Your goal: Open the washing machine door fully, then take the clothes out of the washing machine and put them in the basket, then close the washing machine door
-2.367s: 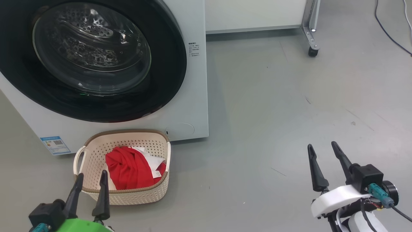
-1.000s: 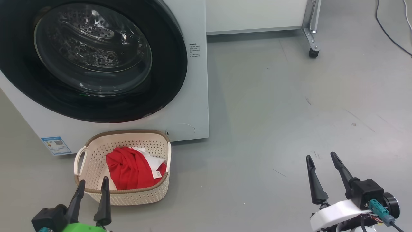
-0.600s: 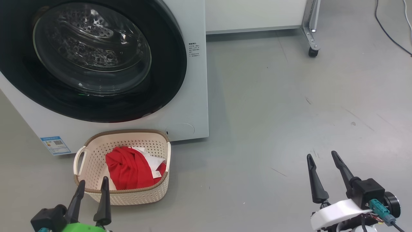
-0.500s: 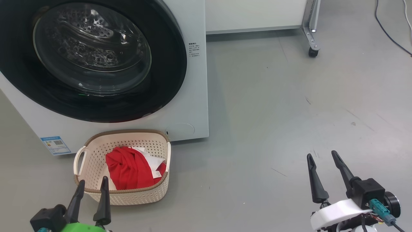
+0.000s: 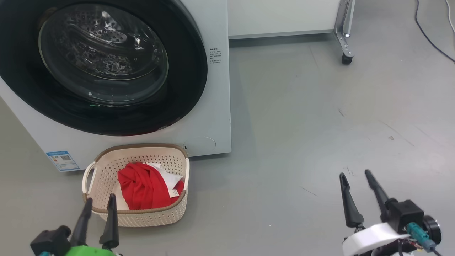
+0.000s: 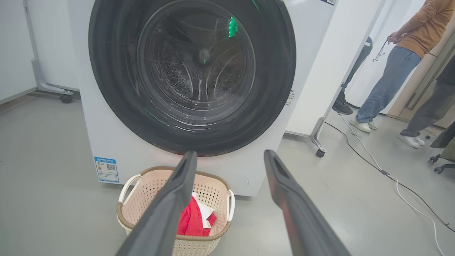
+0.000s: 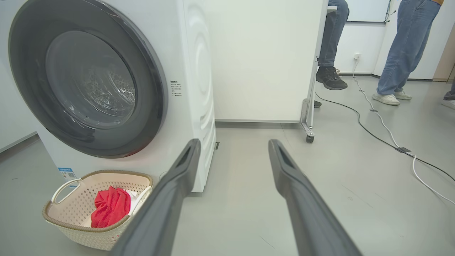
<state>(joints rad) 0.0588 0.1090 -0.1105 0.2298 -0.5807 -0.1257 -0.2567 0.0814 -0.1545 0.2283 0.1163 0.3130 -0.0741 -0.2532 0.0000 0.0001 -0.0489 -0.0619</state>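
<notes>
though gaping, left end effector (image 5: 101,198) and right end effector (image 5: 354,173) hold nothing.

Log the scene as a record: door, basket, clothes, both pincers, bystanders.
door: shut on the machine; nothing seen inside
basket: on the floor, right in front of the machine, below the door
clothes: red and white, lying in the basket
left pincer: open, empty, at the basket's near side
right pincer: open, empty, over bare floor right of the machine
people: legs in jeans, standing beyond the machine
</notes>
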